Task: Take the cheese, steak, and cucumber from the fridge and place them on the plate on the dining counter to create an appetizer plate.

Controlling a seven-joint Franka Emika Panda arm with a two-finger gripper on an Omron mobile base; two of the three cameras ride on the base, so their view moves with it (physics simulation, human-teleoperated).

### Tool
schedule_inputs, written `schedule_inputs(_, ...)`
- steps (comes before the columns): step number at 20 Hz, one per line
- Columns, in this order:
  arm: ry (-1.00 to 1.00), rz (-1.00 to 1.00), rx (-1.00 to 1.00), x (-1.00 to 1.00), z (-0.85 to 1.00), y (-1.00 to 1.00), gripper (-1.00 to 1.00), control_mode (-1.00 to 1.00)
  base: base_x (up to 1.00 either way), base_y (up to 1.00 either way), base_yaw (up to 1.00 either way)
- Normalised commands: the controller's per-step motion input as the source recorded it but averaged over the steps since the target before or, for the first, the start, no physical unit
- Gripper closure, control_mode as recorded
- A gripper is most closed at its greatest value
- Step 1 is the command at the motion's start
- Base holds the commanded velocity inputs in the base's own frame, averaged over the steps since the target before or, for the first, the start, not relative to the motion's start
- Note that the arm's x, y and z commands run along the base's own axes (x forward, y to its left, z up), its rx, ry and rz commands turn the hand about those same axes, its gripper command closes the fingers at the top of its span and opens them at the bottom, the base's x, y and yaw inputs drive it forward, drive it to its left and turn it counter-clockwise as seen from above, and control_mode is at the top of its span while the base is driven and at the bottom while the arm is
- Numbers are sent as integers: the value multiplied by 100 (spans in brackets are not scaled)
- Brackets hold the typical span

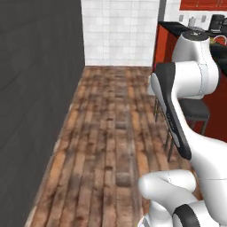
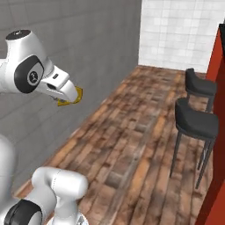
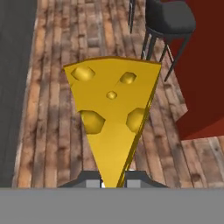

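Pinching the narrow tip of the yellow-orange wedge of cheese (image 3: 113,109) with darker holes, the two-finger gripper (image 3: 113,179) is seen closed on it, the wedge fanning out beyond the dark fingertips (image 3: 91,180). In the right base view the cheese (image 2: 72,97) is held in the air at the end of the white arm, above the brown wooden plank floor (image 2: 132,145). Beyond it, two black-seated stools (image 2: 197,121) are set beside the red front panel of the dining counter (image 2: 217,79). A white tiled wall (image 2: 176,30) is seen at the far end.
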Motion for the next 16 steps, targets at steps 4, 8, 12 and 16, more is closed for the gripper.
schedule_inputs(4, 0, 0, 0, 0, 0, 0, 100, 100, 100, 72, -49)
schedule_inputs(8, 0, 0, 0, 0, 0, 0, 100, 100, 100, 77, -47)
schedule_inputs(12, 0, 0, 0, 0, 0, 0, 100, 100, 100, 76, -47)
schedule_inputs(16, 0, 0, 0, 0, 0, 0, 100, 100, 100, 77, -47)
